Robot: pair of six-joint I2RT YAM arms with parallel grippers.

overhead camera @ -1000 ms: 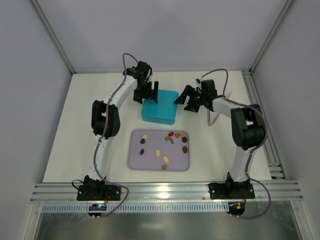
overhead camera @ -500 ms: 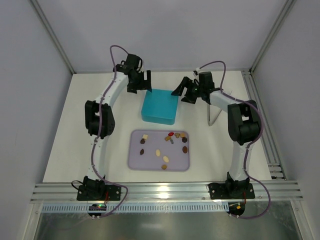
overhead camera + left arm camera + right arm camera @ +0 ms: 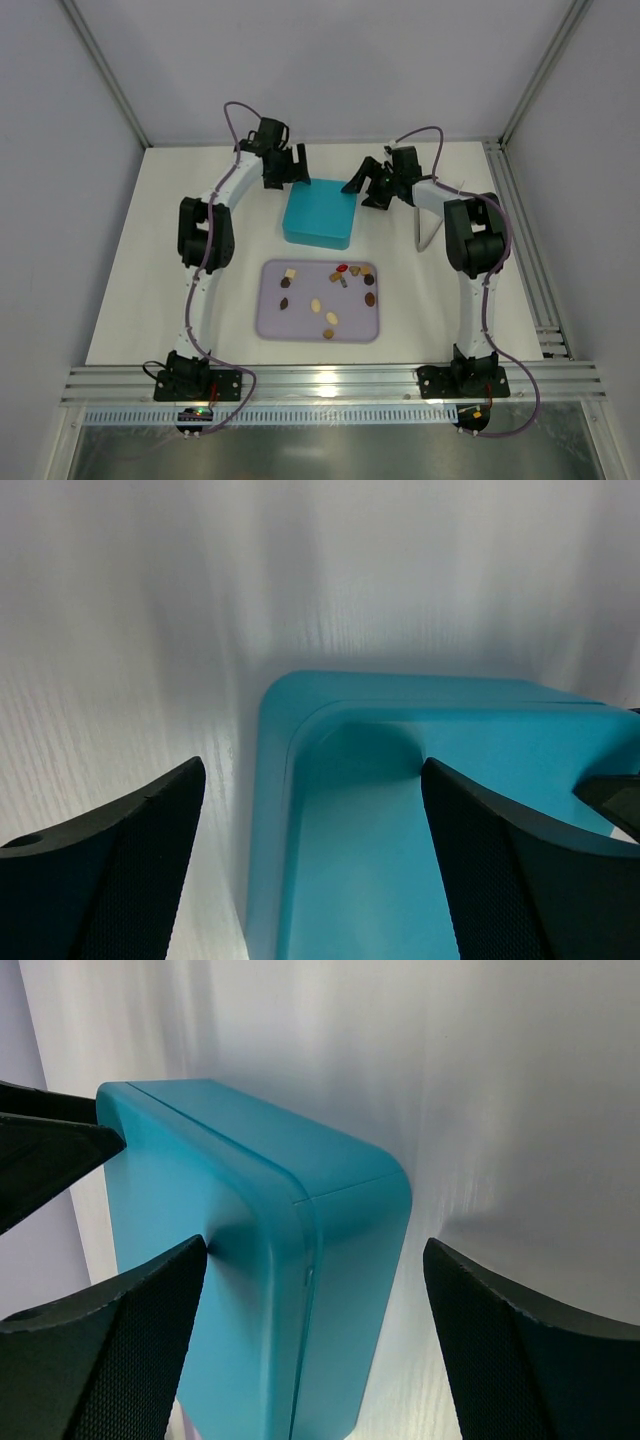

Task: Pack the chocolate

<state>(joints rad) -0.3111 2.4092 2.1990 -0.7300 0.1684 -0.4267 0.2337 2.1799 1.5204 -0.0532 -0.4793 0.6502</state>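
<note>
Both arms are stretched out to the far side of the white table (image 3: pixel 150 260), working the teal box (image 3: pixel 320 215) from either end. The left gripper (image 3: pixel 287 172) is at the box's far-left corner with its jaws spread wide and nothing in them. In the left wrist view the rounded corner of the teal box (image 3: pixel 400 860) sits right in the gap of the left gripper (image 3: pixel 312 770). Whether either finger touches it, I can't tell.

Over to the right gripper (image 3: pixel 365 190), which is at the far-right corner, also gaping and also empty-handed. Its wrist camera looks between the fingers of the right gripper (image 3: pixel 315 1245) and down the side of the teal box (image 3: pixel 340 1220). A thin seam runs under the lid's edge there, and a black fingertip of the other gripper pokes in at the left edge of that view.

And the chocolate (image 3: pixel 331 319)? None of it is near a finger. The pieces lie scattered on the lavender tray (image 3: pixel 270 325), on the near side of the box toward the arm bases and well apart from both grippers. There are tan ovals mid-tray, dark pieces along the left and right, a cream square (image 3: pixel 290 273) at the far left and a red piece (image 3: pixel 342 268) at the far edge. The box stands between the tray and both grippers.
</note>
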